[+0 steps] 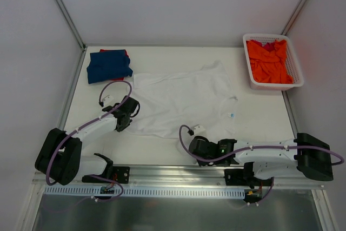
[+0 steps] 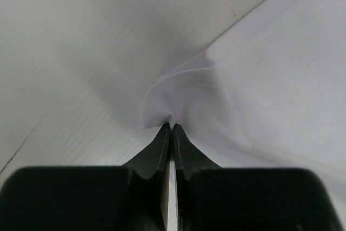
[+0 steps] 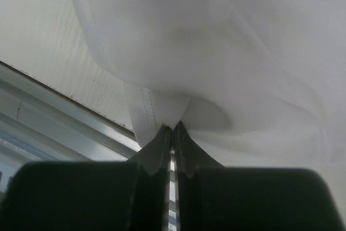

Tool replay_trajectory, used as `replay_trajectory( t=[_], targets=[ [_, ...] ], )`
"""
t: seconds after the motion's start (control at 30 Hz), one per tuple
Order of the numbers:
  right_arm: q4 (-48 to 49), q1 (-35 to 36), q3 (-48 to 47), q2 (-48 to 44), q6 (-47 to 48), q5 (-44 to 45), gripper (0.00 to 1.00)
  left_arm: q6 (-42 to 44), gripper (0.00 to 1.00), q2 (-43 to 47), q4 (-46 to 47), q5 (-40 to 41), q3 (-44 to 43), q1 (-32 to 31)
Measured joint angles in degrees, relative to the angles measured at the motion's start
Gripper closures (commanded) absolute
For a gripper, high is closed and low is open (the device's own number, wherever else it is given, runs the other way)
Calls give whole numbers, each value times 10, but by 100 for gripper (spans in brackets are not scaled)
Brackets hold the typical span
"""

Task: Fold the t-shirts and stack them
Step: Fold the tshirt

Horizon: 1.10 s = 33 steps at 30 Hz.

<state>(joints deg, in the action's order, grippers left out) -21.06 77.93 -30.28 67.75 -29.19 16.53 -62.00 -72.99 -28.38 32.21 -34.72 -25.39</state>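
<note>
1. Top external view: we see the white t-shirt (image 1: 184,101) spread flat in the middle of the table (image 1: 259,117).
   - The left gripper (image 1: 131,113) meets its left edge. The right gripper (image 1: 192,143) meets its near hem.
   - The folded dark blue t-shirt (image 1: 109,66) lies at the far left on the red t-shirt (image 1: 122,52).
   - The orange t-shirt (image 1: 268,60) sits in the basket (image 1: 296,71) at the far right.
   - A small blue tag (image 1: 231,115) marks the white collar. We cannot read any writing on it.
2. Left wrist view: the left fingers (image 2: 161,145) are pressed together and pinch a raised corner of white cloth at their tips. The rest of the cloth lies to the right.
3. Right wrist view: the right fingers (image 3: 160,147) are pressed together on the stitched hem. The white cloth billows above them.
</note>
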Motion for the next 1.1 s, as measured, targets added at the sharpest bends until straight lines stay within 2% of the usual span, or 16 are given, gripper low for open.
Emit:
replay_trajectory(
  t=[0.13,0.57,0.83,1.1],
  targets=[
    [-41,0,-3,-32,0,25,100,0,100,7,0,0,2,0],
    [-197,-1,-90,-226,-8,180,100,16,100,92,-8,-2,4,0],
    [-280,-12,-127,-244,-28,261,100,31,100,129,-24,1,-24,0],
    [-329,-70,-152,-260,-34,315,100,50,100,136,-30,29,-59,2]
  ],
)
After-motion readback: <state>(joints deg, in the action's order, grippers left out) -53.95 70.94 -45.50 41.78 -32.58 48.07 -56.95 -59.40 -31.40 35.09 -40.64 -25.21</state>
